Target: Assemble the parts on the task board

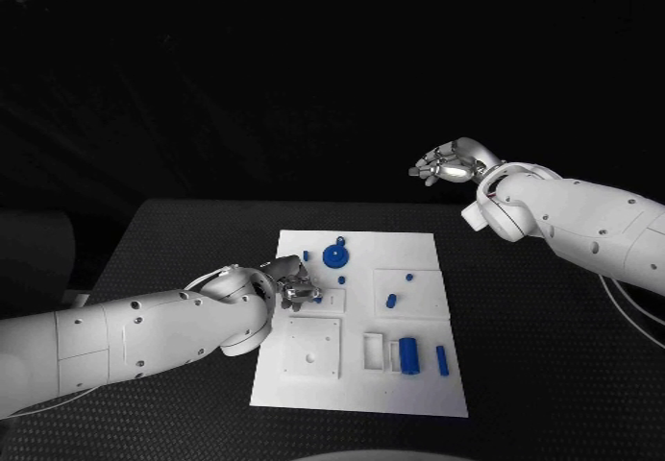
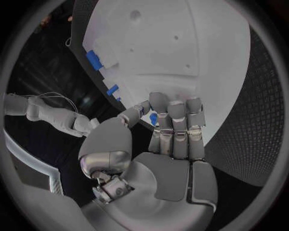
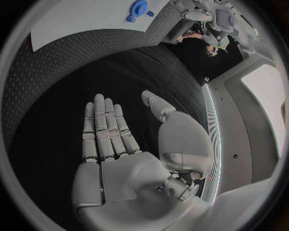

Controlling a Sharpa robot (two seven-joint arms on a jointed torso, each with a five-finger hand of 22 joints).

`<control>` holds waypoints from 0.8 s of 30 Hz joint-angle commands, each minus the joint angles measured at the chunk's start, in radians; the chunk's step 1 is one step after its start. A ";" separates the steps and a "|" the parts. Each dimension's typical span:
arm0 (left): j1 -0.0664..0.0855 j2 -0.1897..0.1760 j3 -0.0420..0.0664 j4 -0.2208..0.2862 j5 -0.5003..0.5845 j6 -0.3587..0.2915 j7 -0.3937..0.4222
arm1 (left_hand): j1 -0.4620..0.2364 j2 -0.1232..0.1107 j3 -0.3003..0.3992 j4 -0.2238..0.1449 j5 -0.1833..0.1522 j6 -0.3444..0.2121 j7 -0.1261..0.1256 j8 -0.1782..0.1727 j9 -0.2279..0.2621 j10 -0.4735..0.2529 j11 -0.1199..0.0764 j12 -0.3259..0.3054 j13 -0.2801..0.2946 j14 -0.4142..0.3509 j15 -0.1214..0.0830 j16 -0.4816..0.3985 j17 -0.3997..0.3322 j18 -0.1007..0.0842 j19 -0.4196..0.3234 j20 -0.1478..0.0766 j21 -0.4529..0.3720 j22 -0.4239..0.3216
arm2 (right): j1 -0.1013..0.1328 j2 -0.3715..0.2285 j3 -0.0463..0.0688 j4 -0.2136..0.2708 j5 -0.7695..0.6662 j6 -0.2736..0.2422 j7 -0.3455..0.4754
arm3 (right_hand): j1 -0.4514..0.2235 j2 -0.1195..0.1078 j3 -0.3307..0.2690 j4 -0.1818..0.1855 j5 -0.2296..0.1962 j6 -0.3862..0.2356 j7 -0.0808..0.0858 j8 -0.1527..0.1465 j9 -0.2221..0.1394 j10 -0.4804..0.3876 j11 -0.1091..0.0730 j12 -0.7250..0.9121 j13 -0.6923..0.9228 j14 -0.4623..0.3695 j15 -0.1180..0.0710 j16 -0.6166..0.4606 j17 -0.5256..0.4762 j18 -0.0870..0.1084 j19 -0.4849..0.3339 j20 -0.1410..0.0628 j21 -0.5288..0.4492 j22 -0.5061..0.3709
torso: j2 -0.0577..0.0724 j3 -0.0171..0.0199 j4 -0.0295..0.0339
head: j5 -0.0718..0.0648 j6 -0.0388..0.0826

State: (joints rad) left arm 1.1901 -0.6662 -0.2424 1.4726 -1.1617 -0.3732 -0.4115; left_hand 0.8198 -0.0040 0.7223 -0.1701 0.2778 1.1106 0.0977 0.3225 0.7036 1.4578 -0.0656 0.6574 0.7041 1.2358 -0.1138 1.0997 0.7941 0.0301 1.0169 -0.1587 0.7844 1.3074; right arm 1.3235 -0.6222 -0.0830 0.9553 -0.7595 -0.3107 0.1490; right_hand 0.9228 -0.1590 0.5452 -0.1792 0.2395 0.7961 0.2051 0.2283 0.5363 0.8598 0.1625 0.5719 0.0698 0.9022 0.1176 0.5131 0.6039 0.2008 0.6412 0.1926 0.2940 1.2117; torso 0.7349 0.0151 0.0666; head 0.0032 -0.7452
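Observation:
The white task board [image 1: 363, 384] lies in the middle of the table. My left hand [image 1: 288, 284] hovers over its left side, thumb and fingers closed round a small blue part [image 2: 153, 118] close above the board [image 2: 180, 53]. A blue round part [image 1: 335, 255] stands at the board's far end, also seen from the right wrist [image 3: 138, 7]. Two short blue pegs [image 1: 391, 301] sit right of centre. Two longer blue pieces [image 1: 409, 354] lie near the front right. My right hand [image 1: 451, 163] is raised beyond the board's far right corner, flat and empty [image 3: 114, 144].
White recessed blocks [image 1: 313, 348] sit on the board's near half, in front of my left hand. My left forearm [image 1: 138, 331] lies across the table's left side. Black table [image 1: 554, 365] surrounds the board.

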 commanded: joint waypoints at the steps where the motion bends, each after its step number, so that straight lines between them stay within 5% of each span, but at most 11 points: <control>1: -0.002 0.003 0.001 -0.003 -0.007 0.010 0.010 | 0.008 -0.005 -0.001 0.003 0.003 0.085 -0.076 0.005 0.001 -0.015 -0.018 0.003 0.000 -0.004 -0.001 0.004 -0.001 0.013 -0.004 -0.047 0.003 0.020 | 0.000 0.000 0.001 0.002 0.002 0.011 0.003 | -0.010 -0.002 0.001 0.007 0.004 -0.001 0.005 0.006 -0.001 0.007 -0.001 -0.006 -0.002 0.005 0.003 -0.006 0.001 -0.001 -0.002 0.006 -0.003 0.001 | 0.000 0.0003 0.0003 | 0.000 -0.001; 8: -0.005 0.004 0.001 -0.002 -0.007 0.017 0.009 | 0.014 -0.018 -0.001 0.002 0.003 0.086 -0.076 0.005 0.001 -0.017 -0.018 0.006 -0.001 -0.005 -0.002 0.006 -0.002 0.013 -0.004 -0.048 0.003 0.020 | 0.000 -0.001 0.000 0.003 0.002 0.013 0.002 | -0.010 -0.002 0.001 0.007 0.004 -0.001 0.005 0.007 -0.001 0.007 -0.001 -0.007 -0.002 0.004 0.003 -0.006 0.001 -0.001 -0.002 0.006 -0.004 0.002 | 0.000 0.0002 0.0000 | -0.001 -0.001; 15: -0.005 0.007 0.001 -0.003 -0.007 0.028 0.006 | 0.050 -0.061 -0.001 0.005 -0.035 0.087 -0.076 0.004 -0.001 -0.020 -0.017 0.013 -0.006 -0.008 -0.003 0.010 -0.007 0.013 -0.003 -0.050 0.004 0.019 | 0.000 -0.002 0.000 0.008 0.003 0.013 0.002 | -0.012 -0.002 0.001 0.009 0.005 -0.002 0.005 0.007 -0.002 0.007 0.000 -0.007 -0.002 0.004 0.003 -0.007 0.002 -0.001 -0.002 0.006 -0.005 0.002 | -0.001 0.0006 -0.0004 | -0.001 -0.001; 24: -0.006 0.009 0.001 -0.002 -0.011 0.042 0.005 | 0.062 -0.075 -0.006 0.006 -0.048 0.088 -0.076 0.005 -0.001 -0.020 -0.017 0.016 -0.008 -0.008 -0.004 0.012 -0.009 0.013 -0.003 -0.050 0.005 0.019 | 0.000 -0.002 0.000 0.008 0.003 0.014 0.002 | -0.013 -0.002 0.000 0.010 0.005 -0.002 0.006 0.007 -0.003 0.007 0.000 -0.008 -0.002 0.004 0.004 -0.007 0.002 -0.001 -0.002 0.006 -0.006 0.003 | -0.001 0.0003 -0.0005 | 0.000 -0.001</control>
State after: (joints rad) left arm 1.1862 -0.6594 -0.2408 1.4685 -1.1653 -0.3584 -0.4115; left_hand 0.8806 -0.0679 0.7191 -0.1671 0.2352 1.1238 0.0921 0.3224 0.7008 1.4578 -0.0656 0.6690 0.6980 1.2304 -0.1159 1.1081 0.7857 0.0297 1.0168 -0.1586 0.7843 1.3080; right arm 1.3233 -0.6237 -0.0831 0.9621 -0.7585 -0.3084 0.1481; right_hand 0.9188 -0.1631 0.5452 -0.1737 0.2395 0.7961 0.2051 0.2283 0.5345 0.8598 0.1625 0.5681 0.0690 0.9022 0.1176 0.5091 0.6046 0.2008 0.6412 0.1925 0.2939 1.2134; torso 0.7345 0.0157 0.0664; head 0.0023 -0.7465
